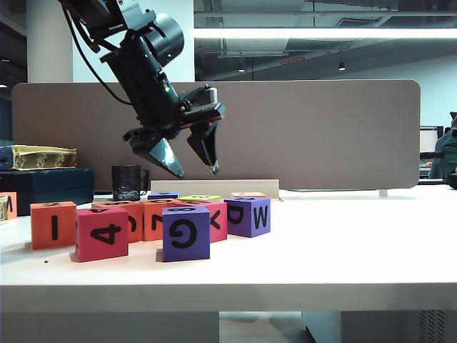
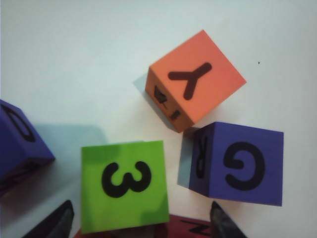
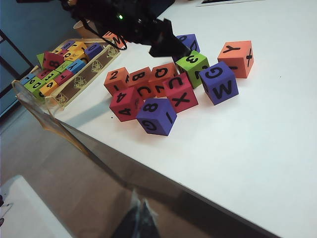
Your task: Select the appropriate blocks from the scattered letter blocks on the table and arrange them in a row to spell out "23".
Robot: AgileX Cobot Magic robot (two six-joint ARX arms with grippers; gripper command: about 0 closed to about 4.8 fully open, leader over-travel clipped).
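A: In the exterior view the left gripper [image 1: 194,170] hangs upper left of centre, jaws spread and empty, above the block cluster. The right gripper is closed and empty.

B: The lime-green 3 block [image 2: 123,191] sits low centre in the left wrist view, between the fingertips [image 2: 224,224]. I'd descend straight, clearing the purple G cube [image 2: 237,163] just beside it.

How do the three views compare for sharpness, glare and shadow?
Exterior view: sharp; ceiling light strip blown out. Left wrist view: soft focus; shadow falls beside the lime-green 3 cube, left gripper fingertips dark. Right wrist view: cubes crisp, blurred right gripper fingertips in the foreground.
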